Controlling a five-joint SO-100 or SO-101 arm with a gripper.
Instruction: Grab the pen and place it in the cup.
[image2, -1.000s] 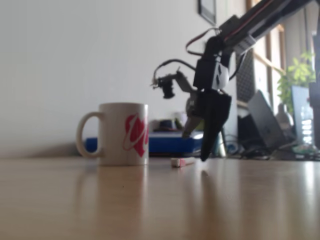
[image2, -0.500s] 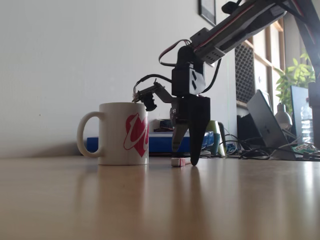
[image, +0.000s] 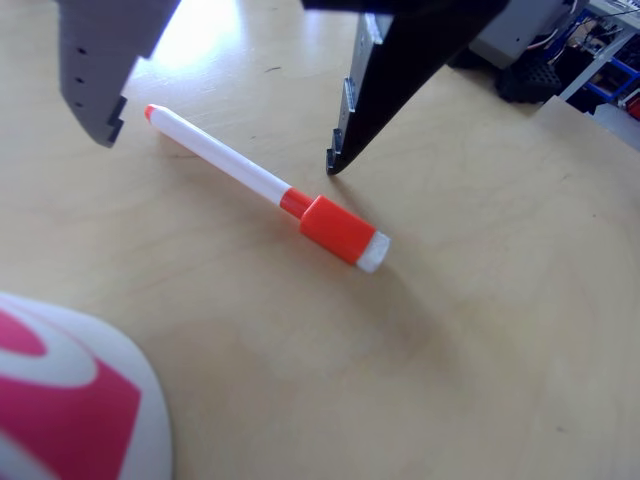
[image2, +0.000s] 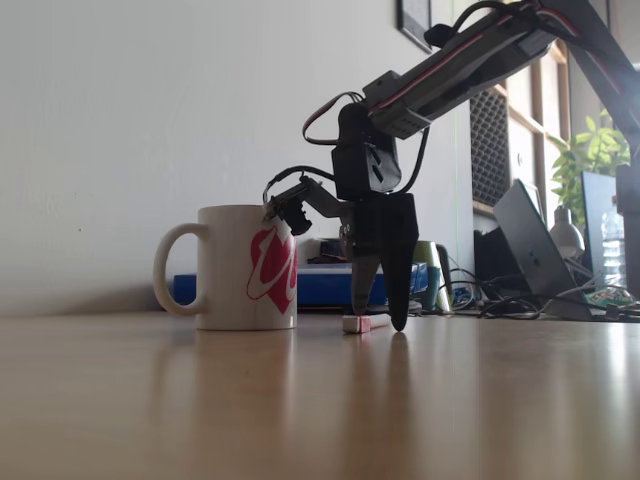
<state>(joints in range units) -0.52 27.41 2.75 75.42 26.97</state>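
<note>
The table (image: 480, 330) is a broad, pale wooden surface, and the step in hand, as I judge it, is the grasp itself. The cup (image2: 245, 268), a white mug with a pink-red swirl, stands upright just beside the pincer, to its left in the fixed view; in the other view a curve of its wall (image: 70, 400) fills the lower left corner. Its inside is hidden from both cameras, so I cannot tell what, if anything, it holds.

The pincer (image2: 381, 318) hangs point-down over the table with its jaws spread apart and nothing gripped between them: released. In the other view the black finger (image: 385, 90) has its tip at or just above the wood beside the barrel, and the grey finger (image: 100, 60) is above the far side of the tip end.

The pen (image: 262, 186) lies flat between the two fingers, diagonal, its orange-red cap toward the lower right; in the fixed view its cap end (image2: 356, 323) shows at the fingertips.

To do this well, the pincer probably needs to sink until both tips flank the white barrel, then close squarely across it, not over the thicker cap, so the pen does not roll or swivel out.
</note>
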